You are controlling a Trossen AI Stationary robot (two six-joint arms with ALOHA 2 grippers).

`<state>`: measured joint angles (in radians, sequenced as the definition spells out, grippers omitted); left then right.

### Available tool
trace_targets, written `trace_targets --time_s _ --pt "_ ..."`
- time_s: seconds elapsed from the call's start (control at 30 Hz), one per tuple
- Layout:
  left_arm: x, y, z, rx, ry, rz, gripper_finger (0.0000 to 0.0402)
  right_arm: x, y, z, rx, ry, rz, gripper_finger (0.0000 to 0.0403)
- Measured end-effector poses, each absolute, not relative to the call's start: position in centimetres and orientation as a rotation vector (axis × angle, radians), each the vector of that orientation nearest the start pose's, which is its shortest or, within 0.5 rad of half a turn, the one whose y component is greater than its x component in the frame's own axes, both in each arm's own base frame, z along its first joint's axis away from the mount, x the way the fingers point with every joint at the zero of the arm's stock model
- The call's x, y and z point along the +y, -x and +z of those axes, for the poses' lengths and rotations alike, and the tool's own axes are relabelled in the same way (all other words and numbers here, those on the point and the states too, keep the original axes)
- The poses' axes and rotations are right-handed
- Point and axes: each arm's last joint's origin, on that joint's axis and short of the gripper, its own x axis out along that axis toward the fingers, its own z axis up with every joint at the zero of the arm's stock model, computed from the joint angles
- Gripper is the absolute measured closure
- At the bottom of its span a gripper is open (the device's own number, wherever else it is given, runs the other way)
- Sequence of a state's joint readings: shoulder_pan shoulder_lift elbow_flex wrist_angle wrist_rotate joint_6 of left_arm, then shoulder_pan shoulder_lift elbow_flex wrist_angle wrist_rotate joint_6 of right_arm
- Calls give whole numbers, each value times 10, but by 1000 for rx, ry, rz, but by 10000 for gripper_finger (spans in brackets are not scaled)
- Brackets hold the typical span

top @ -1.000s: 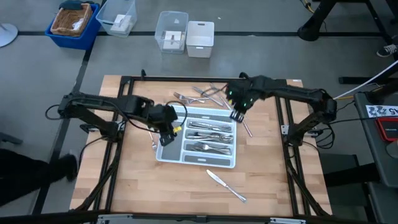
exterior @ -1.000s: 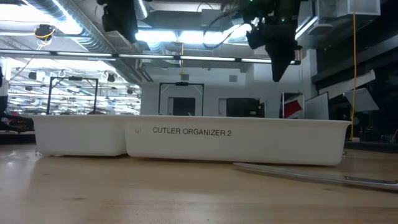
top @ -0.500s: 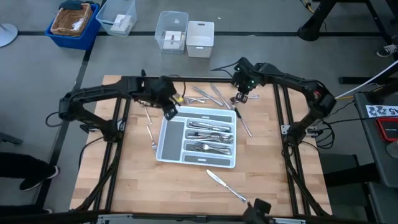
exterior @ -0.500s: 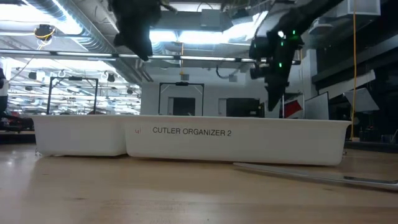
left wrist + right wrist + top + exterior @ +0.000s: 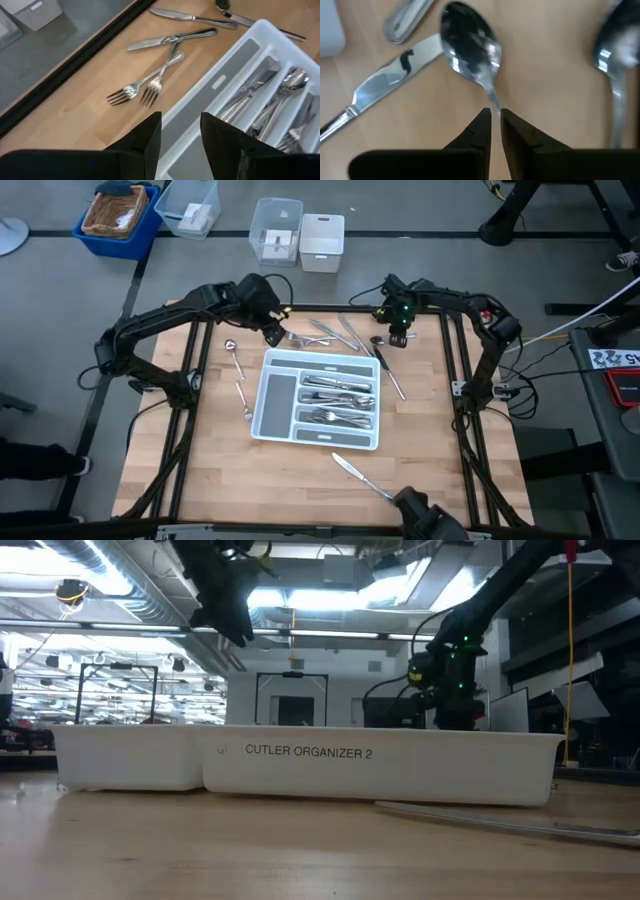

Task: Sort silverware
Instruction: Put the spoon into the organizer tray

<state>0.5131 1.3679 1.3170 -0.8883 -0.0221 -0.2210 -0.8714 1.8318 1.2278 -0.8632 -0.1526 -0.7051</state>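
The white tray sits mid-table with sorted silverware in its right compartments. Loose forks and knives lie at the table's far edge beyond it. My left gripper hovers open and empty above the tray's far-left corner, near two forks. My right gripper is down at the table past the tray's far-right corner, closed around a spoon. A knife and a second spoon lie beside that spoon. My right gripper pinches the spoon's thin neck, just behind the bowl, between its two fingertips. The fingers come from above and lie across the handle. The bowl lies on the table ahead of the fingers; the rest of the handle is hidden under the gripper.
A spoon and another utensil lie left of the tray. A knife lies to its right and another near the front edge. Bins stand beyond the table. A dark shape shows at the near edge.
My left gripper has gone from over the tray's left compartment toward the far edge, to the tray's far-left corner. My right gripper has gone from the tray's far-right corner toward the far edge and down to the table, onto the spoon.
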Motion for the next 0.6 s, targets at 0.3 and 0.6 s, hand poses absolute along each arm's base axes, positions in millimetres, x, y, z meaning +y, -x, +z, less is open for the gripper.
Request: trace_targets --time_s 0.3,0.6 --pt "148 -233 328 882 412 543 274 -256 -222 153 1420 -155 -42 357" --pt "156 -228 327 887 396 552 274 -263 -226 152 1392 -81 -92 357"
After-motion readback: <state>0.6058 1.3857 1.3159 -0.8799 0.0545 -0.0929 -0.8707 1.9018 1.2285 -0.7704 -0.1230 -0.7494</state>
